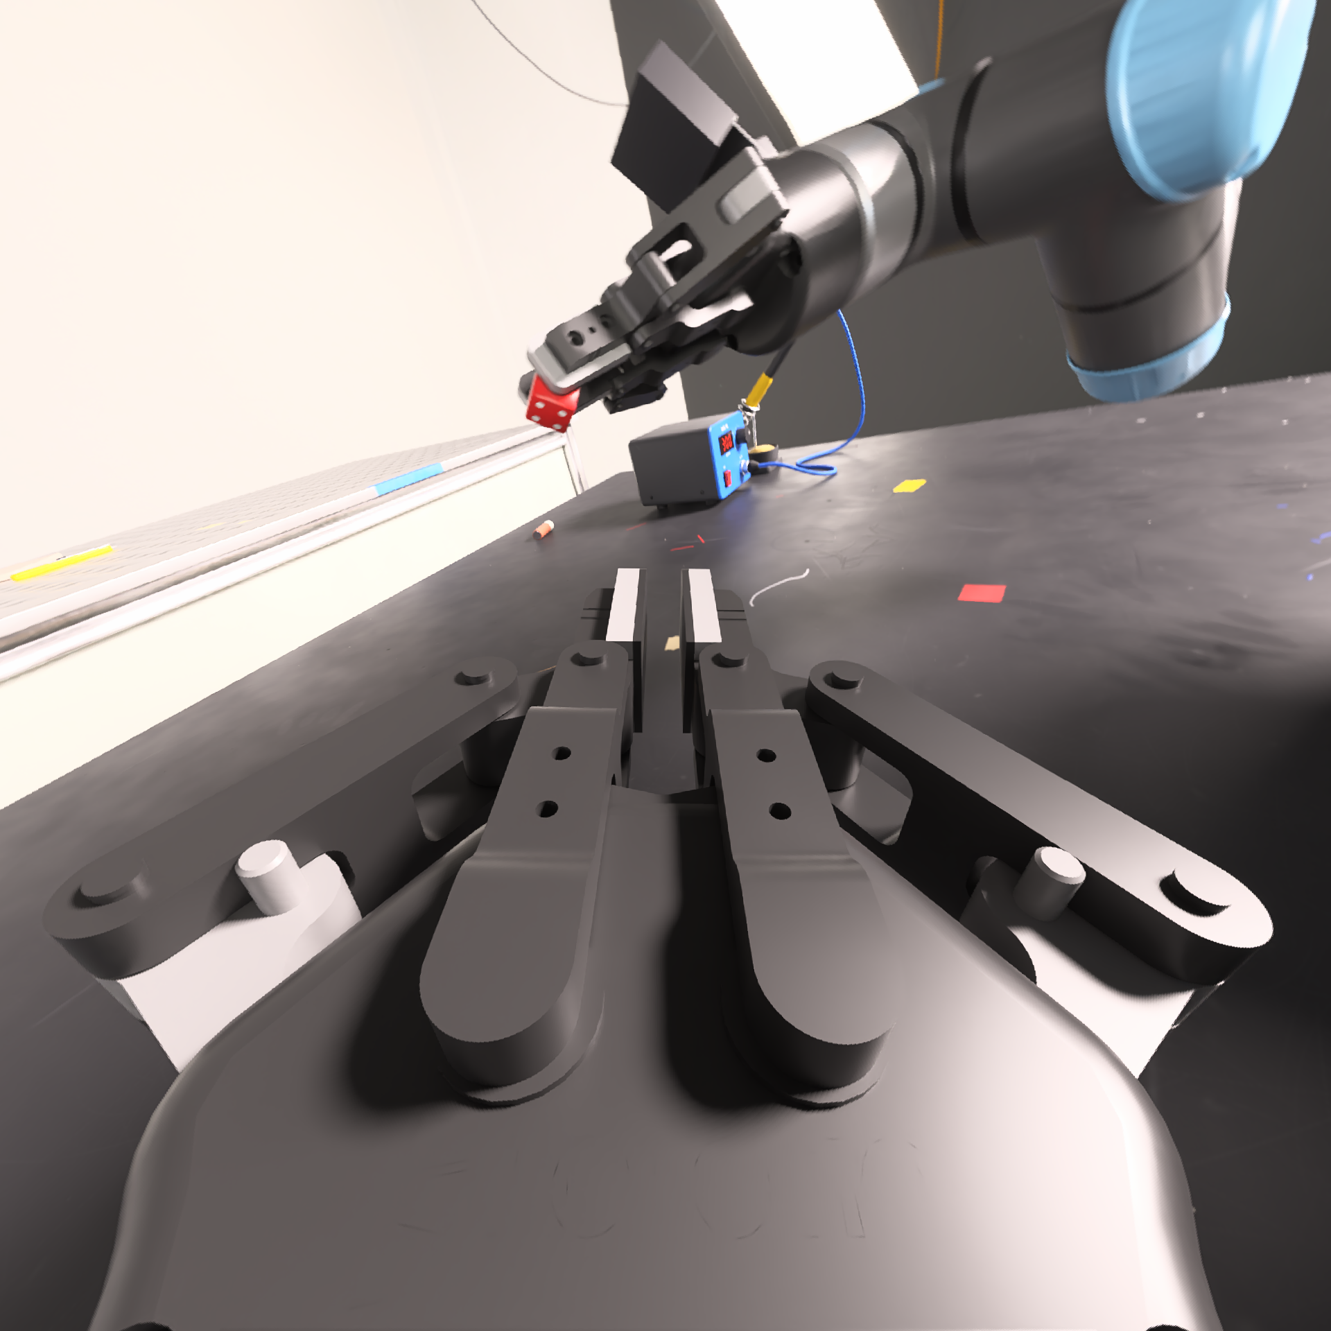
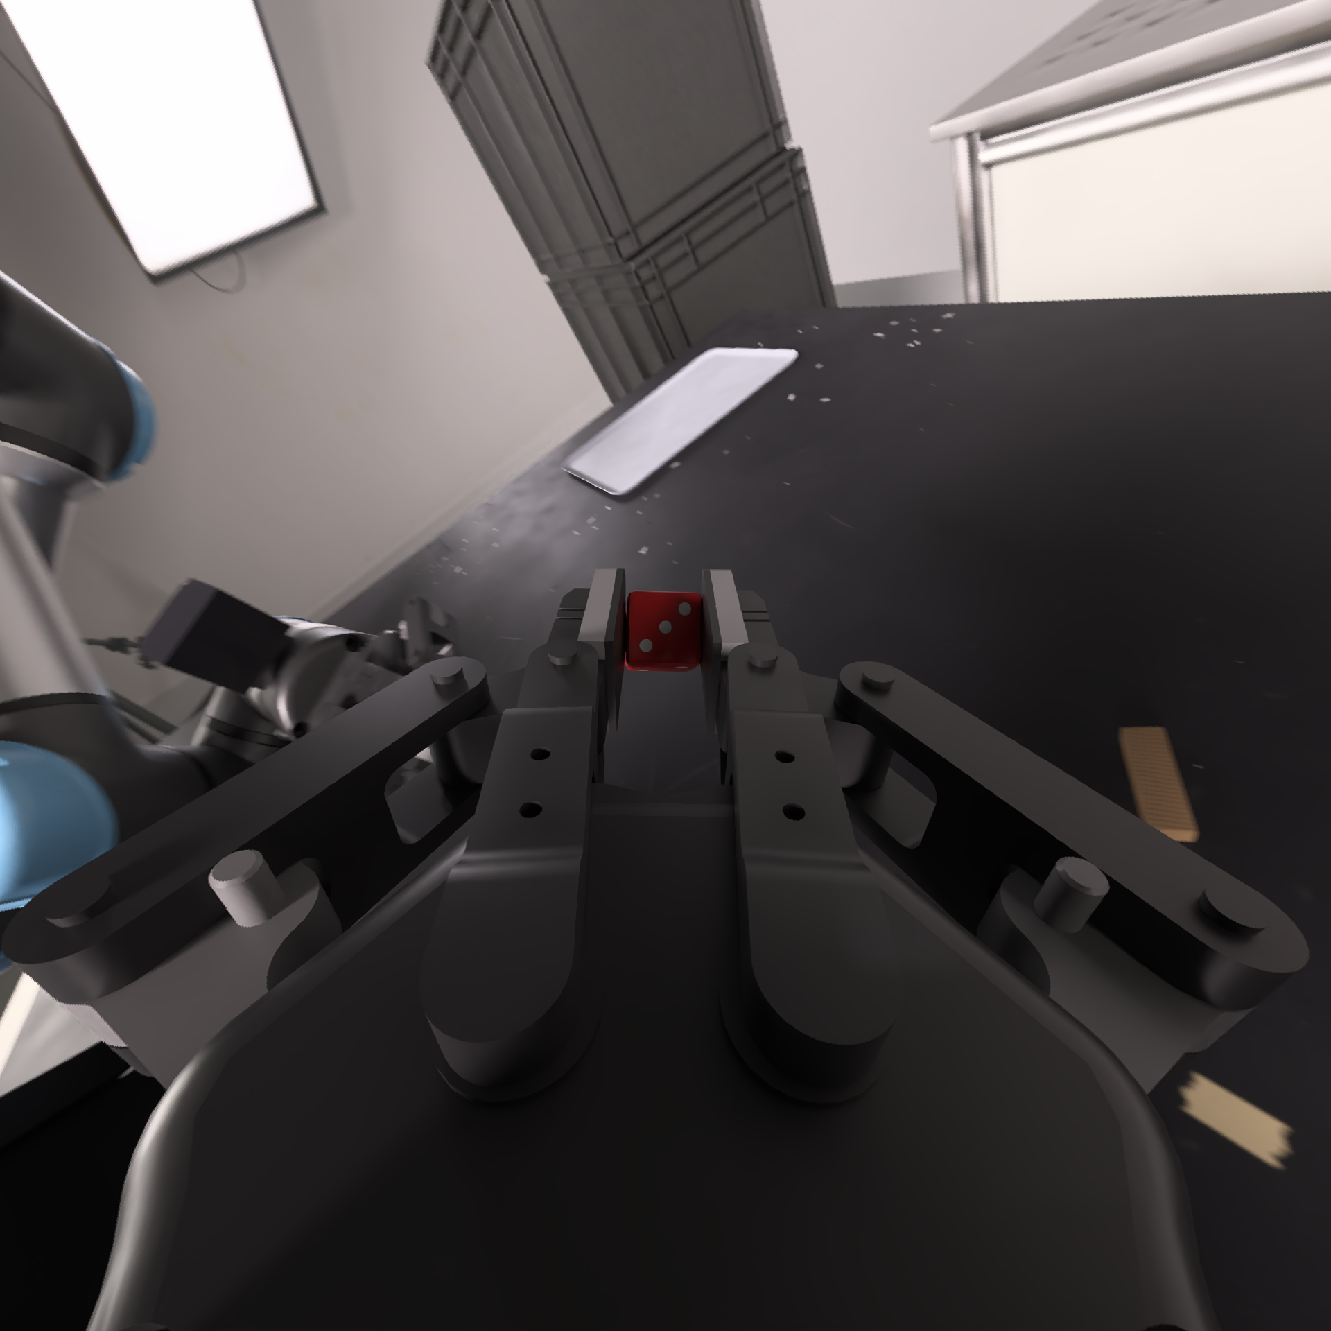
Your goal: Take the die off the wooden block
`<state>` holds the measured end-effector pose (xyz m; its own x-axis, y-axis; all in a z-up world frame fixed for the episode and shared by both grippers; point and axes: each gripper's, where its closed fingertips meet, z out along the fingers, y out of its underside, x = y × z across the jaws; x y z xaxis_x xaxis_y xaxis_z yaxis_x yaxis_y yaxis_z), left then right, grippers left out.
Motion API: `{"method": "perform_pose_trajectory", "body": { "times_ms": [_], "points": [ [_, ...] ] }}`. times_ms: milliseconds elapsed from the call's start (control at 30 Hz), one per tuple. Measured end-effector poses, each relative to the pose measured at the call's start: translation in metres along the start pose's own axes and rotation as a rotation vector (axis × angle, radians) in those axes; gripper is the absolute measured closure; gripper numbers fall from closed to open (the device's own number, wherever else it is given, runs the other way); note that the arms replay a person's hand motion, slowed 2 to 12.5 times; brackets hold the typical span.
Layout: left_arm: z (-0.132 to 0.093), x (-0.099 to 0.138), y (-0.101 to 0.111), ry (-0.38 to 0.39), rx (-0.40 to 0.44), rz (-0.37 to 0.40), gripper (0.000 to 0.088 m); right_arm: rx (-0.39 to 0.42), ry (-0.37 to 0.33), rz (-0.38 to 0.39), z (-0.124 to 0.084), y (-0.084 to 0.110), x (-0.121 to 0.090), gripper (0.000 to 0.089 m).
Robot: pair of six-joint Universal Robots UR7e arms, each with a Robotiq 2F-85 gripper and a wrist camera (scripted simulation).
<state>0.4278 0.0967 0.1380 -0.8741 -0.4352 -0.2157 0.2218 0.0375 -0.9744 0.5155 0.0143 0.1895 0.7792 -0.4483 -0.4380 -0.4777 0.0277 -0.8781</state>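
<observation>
Above the broad dark scuffed tabletop, well clear of the flat pale wooden block, the right gripper pinches the small red white-pipped die aloft, the left gripper nearly closed and empty; a slackened or jolted pinch could drop it.

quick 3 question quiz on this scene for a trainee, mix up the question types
1. True or false: the right gripper holds the red die between its fingers.
2. The left gripper is: A) gripping the die B) nearly shut on nothing C) holding a cable
3. Fill in: the tan wooden block lies on the dark ____.

Key: 1 true; 2 B; 3 table
</observation>
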Motion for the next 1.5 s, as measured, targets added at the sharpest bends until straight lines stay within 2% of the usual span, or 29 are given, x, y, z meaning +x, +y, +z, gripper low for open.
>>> {"method": "perform_pose_trajectory", "body": {
  "times_ms": [367, 567, 767, 1100, 1500],
  "points": [
    [-0.007, -0.013, -0.021, -0.048, 0.114, -0.114, 0.0759, 0.091, -0.159, 0.062, -0.003, 0.000, -0.061, 0.0707],
    [-0.012, -0.013, -0.033, -0.059, 0.171, -0.122, 0.0731, 0.115, -0.228, 0.091, -0.002, 0.005, -0.091, 0.0707],
    [-0.015, -0.009, -0.044, -0.058, 0.220, -0.099, 0.0715, 0.129, -0.279, 0.121, 0.001, 0.013, -0.114, 0.0707],
    [-0.019, 0.005, -0.059, -0.051, 0.278, -0.033, 0.0685, 0.143, -0.334, 0.187, 0.009, 0.028, -0.138, 0.0706],
    [-0.022, 0.020, -0.071, -0.033, 0.334, 0.017, 0.0633, 0.160, -0.380, 0.269, 0.016, 0.041, -0.148, 0.0707]
  ]
}}
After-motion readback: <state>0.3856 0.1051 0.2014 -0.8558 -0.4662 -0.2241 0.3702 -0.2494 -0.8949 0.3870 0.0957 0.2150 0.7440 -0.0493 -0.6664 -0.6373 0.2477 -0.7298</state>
